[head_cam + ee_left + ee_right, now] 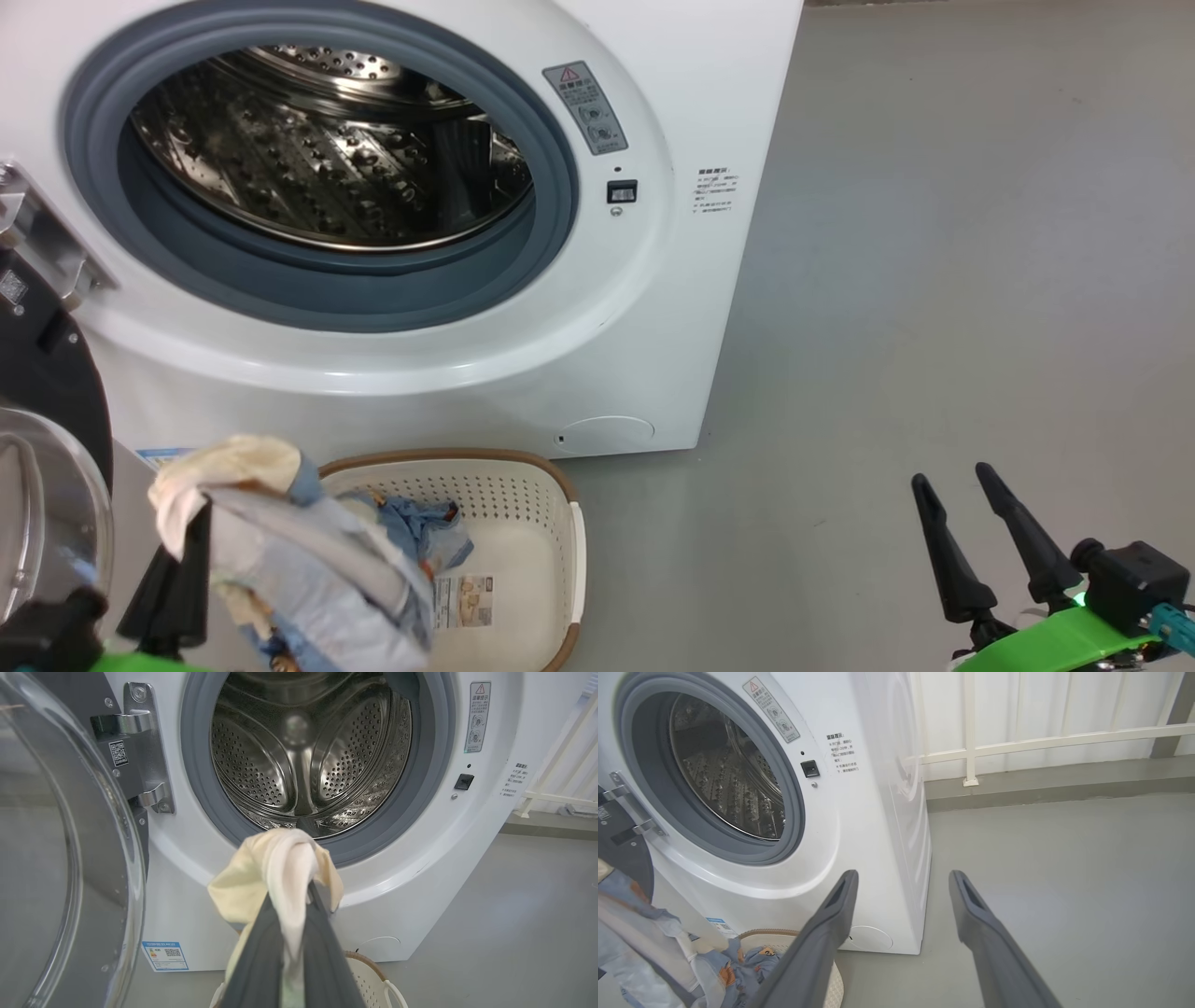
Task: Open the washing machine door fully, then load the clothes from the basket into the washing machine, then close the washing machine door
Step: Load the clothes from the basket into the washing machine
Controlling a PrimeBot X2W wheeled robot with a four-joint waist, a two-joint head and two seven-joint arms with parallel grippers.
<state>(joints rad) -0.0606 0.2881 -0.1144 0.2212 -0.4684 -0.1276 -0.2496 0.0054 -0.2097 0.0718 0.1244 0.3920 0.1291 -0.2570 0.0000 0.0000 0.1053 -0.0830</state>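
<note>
The white washing machine [653, 327] stands with its door [47, 485] swung open at the left and the steel drum [317, 159] bare. My left gripper [201, 523] is shut on a bundle of the clothes [280, 541], cream and light-blue fabric, lifted above the basket [551, 504] and below the drum opening. In the left wrist view the cream cloth [280, 868] drapes over my left gripper [308, 886]. More blue clothes [420, 527] lie in the basket. My right gripper [952, 476] stands open at the lower right, nothing between its fingers.
The door's glass bowl [60, 858] and metal hinge [145, 746] sit close on the left of my left arm. Grey floor [934, 280] stretches to the right of the machine. A white railing [1017, 742] runs along the wall behind.
</note>
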